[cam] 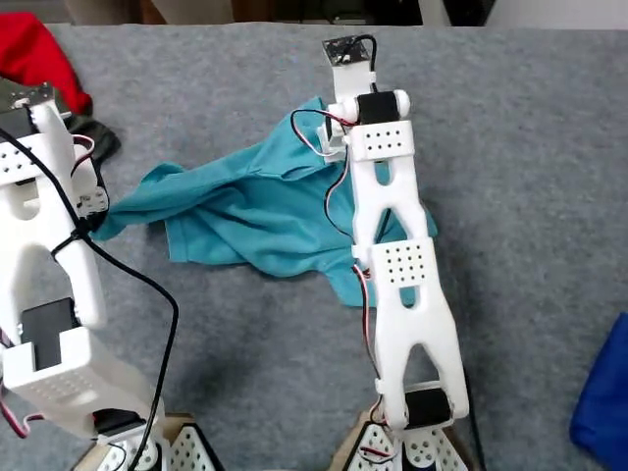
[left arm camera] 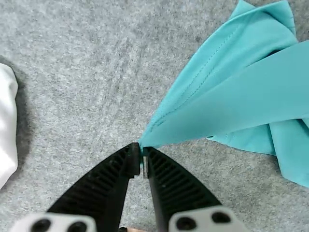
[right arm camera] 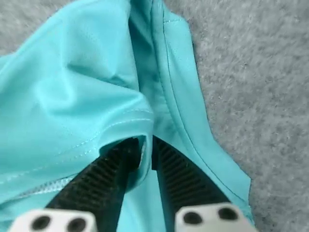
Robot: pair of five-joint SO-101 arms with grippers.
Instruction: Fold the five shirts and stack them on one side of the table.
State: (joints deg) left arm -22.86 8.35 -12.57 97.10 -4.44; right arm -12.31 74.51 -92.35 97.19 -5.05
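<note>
**Both my jaws clamped on the teal shirt**

My left gripper [left arm camera: 143, 157] has its jaws pressed together on one pointed tip of the teal shirt [cam: 245, 211]. Only a thin sliver of cloth shows between the ribbed black fingers [left arm camera: 111, 179]. From that pinch the fabric fans out in two taut, smooth bands with a stitched hem along one of them.

My right gripper [right arm camera: 146, 150] is also closed on the shirt. Its jaws stand nearly together around a fold of teal, and a seamed edge curls over one of the fingers. More of the shirt lies bunched around and under those jaws, with the grey table [cam: 520, 147] beside it.

From the high view, the shirt lies on the middle of the table, somewhat toward the far edge, crumpled and unfolded. One end of it is drawn out into a narrow point toward the left edge, where my left arm holds it. The rest spreads under my right arm, which stretches from the near edge over the cloth.

A red cloth [cam: 34, 59] sits in the far left corner, with something dark [cam: 98, 137] just beside it. A blue cloth [cam: 603, 397] lies at the right edge, near the near corner. In the left wrist view a white shape [left arm camera: 6, 125] rests on the table well apart from my jaws; I cannot tell what it is.
</note>
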